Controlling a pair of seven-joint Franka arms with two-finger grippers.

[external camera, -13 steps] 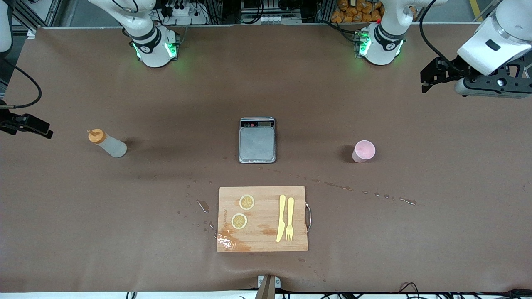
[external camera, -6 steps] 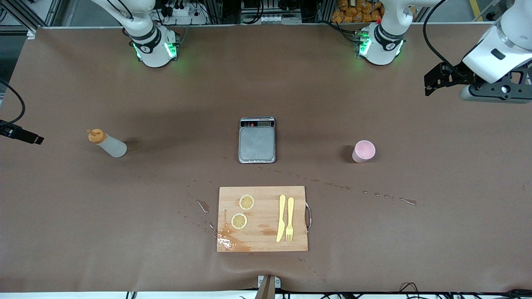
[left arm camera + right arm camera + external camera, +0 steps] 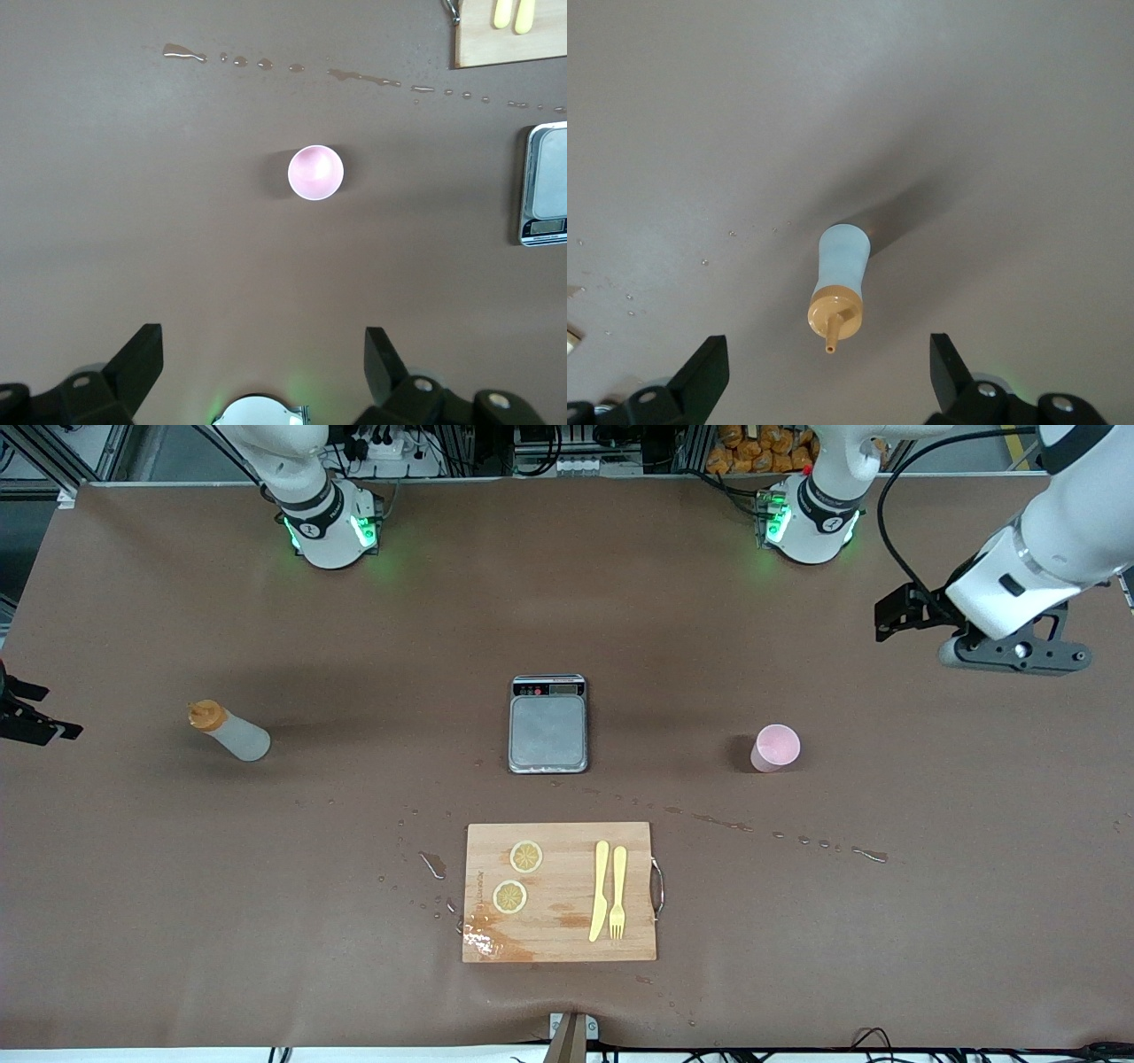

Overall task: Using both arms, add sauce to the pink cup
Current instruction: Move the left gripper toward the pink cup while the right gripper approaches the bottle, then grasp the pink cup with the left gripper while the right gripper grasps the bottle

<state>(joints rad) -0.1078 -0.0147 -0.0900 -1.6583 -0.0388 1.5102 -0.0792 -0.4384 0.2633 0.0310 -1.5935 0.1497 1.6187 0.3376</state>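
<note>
The sauce bottle (image 3: 229, 731) stands upright toward the right arm's end of the table, whitish with an orange nozzle cap. It shows from above in the right wrist view (image 3: 842, 283). My right gripper (image 3: 824, 363) is open and empty, high over the table beside the bottle; only its black tip (image 3: 31, 724) shows at the front view's edge. The pink cup (image 3: 777, 747) stands upright toward the left arm's end and also shows in the left wrist view (image 3: 315, 173). My left gripper (image 3: 263, 341) is open and empty, high over bare table apart from the cup.
A grey scale (image 3: 548, 723) sits mid-table between bottle and cup. A wooden cutting board (image 3: 560, 930) nearer the camera carries two lemon slices, a yellow knife and a fork. Liquid drops (image 3: 797, 840) trail across the brown table cover.
The left arm's hand has moved lower in the front view and a little toward the cup. The right arm's hand has slid toward the view's edge. Bottle and cup have not moved.
</note>
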